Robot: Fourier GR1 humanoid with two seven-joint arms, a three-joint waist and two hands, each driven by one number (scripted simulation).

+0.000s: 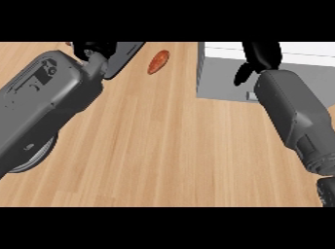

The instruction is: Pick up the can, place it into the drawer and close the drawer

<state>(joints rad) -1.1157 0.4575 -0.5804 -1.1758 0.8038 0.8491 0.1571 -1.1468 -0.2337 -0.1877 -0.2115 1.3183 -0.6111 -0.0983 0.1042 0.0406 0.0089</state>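
While the wooden, pale-brown plank counter (163, 146) fills most of the head view, no brand, label or writing can be read anywhere on it or on the things it carries.

A small orange-red thing (158, 62), like a sweet potato, lies tilted on the wood so that it shows as a slanted oval with a darker patch near its middle; any print on it is too small to make out. It rests just to the right of the left hand (93, 48) and apart from it, with a dark grey flat slab (123, 58) between the 2. It lies well to the left of the right hand (260, 56).

Only a little of the black left hand shows at the upper edge, above its broad grey forearm (37, 107), and I cannot tell whether its fingers are apart or together. A dark round rim (34, 160) peeks out from under that forearm.

Black fingers of the right hand hang down, relaxed and uncurled, holding nothing, over the grey, white-rimmed box of the drawer (224, 78), which sits directly beneath and to the left of that hand. Its grey forearm (300, 121) runs down towards the lower right edge.
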